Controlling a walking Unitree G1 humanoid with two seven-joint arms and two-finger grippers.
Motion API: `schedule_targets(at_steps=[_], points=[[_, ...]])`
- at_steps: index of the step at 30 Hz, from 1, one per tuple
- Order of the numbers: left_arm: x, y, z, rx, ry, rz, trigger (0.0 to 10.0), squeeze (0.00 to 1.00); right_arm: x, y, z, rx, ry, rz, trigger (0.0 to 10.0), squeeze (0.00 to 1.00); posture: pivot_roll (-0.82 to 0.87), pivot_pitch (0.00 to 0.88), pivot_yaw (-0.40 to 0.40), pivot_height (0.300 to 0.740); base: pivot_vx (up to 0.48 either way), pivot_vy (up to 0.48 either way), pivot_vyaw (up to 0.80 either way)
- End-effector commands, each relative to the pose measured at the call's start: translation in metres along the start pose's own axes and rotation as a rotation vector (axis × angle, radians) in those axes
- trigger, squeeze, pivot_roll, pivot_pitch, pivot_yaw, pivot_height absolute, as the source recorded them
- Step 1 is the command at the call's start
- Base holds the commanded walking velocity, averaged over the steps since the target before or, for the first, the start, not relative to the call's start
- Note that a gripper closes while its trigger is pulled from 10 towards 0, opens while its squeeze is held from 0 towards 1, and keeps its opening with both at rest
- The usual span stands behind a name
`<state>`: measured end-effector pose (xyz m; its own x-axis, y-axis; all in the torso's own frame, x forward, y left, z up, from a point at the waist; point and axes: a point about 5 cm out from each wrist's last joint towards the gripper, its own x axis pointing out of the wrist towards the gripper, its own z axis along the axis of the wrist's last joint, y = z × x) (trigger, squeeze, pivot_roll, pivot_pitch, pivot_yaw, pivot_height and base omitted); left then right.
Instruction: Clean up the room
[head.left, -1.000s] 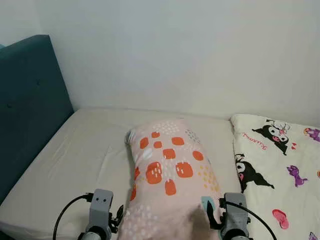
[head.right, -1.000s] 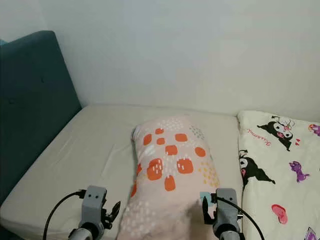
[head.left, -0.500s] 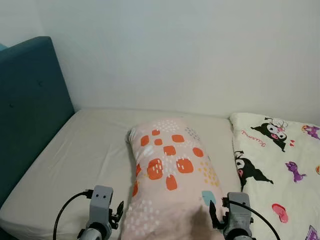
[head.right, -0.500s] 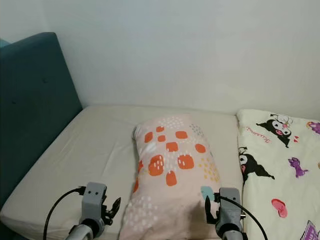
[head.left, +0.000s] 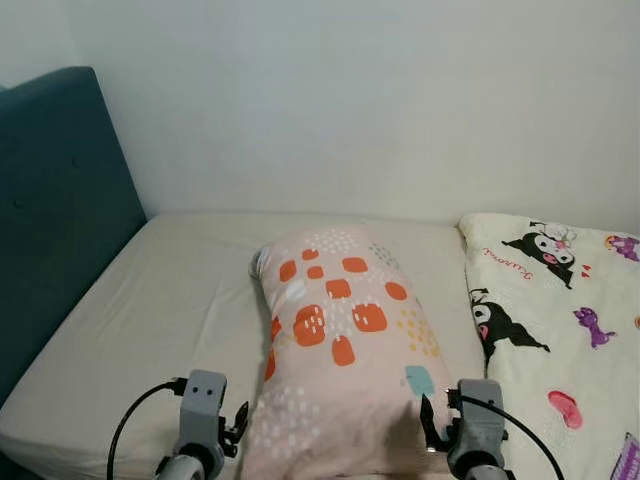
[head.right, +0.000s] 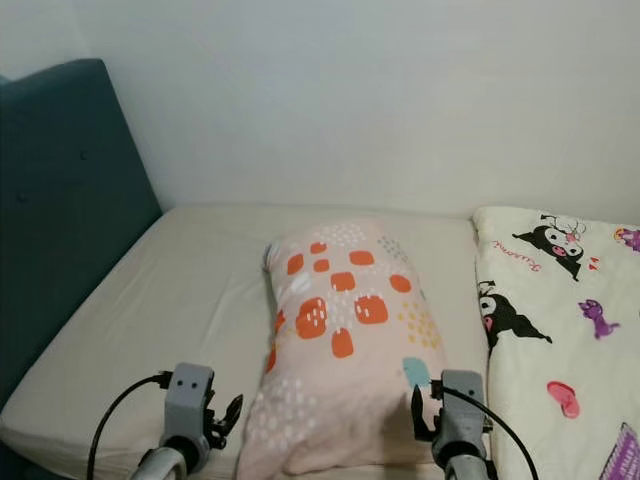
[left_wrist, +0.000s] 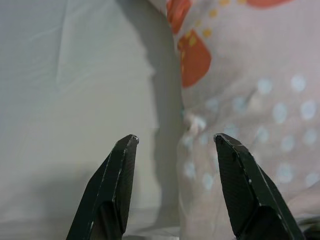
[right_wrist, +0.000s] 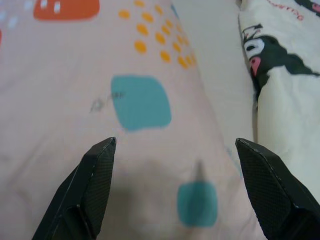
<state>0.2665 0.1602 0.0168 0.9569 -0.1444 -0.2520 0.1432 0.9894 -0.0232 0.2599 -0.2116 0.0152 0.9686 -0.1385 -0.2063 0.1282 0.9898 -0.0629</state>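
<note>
lying lengthwise on the cream mattress (head.left: 170, 300), the pink pillow (head.left: 345, 340) sits at centre. left gripper (left_wrist: 175, 142) at 7 o'clock and right gripper (right_wrist: 175, 145) at 5 o'clock flank its near end, fingers spread. cartoon blanket (head.left: 560, 320) lies at 3 o'clock.

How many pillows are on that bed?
1: the pink pillow with orange patches lies mid-mattress, between the left gripper and right gripper. The cartoon blanket might hide more.

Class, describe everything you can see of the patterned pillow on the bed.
The pillow is soft pale pink fabric printed with orange blocks, yellow dots, white dots and small teal patches. It lies lengthwise on the cream sheet, beside the cartoon blanket. The open left gripper and right gripper flank its near end without gripping it.
</note>
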Motion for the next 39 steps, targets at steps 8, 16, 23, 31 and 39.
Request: schedule_targets(at_steps=[8,16,23,31,39], points=[[-0.0021,-0.0004,-0.0013,-0.007,0.013,-0.005,10.0,0.00,-0.0009,-0.0008,-0.0011,0.013,0.008,-0.005,10.0,0.00,0.03,0.117,0.007,0.632,0.000,0.000,0.00],[-0.0019,0.0020,0.0019,0.009,0.013,-0.015,10.0,0.00,-0.0006,0.0016,-0.0014,0.034,0.009,-0.007,10.0,0.00,0.04,0.117,0.017,0.619,0.000,0.000,0.00],[-0.0026,0.0031,0.0023,0.015,0.016,-0.017,10.0,0.00,0.0001,0.0024,-0.0006,0.041,0.005,-0.005,10.0,0.00,0.04,0.117,0.019,0.604,0.000,0.000,0.00],[-0.0042,0.0048,0.0017,0.026,0.026,-0.022,10.0,0.00,-0.0002,0.0037,-0.0004,0.043,0.002,-0.008,10.0,0.00,0.04,0.115,0.024,0.599,0.000,0.000,0.00],[-0.0054,0.0068,0.0019,0.033,0.029,-0.010,10.0,0.00,0.0014,0.0024,0.0023,0.047,-0.007,-0.006,10.0,0.00,0.05,0.123,0.022,0.599,0.000,0.000,0.00]])
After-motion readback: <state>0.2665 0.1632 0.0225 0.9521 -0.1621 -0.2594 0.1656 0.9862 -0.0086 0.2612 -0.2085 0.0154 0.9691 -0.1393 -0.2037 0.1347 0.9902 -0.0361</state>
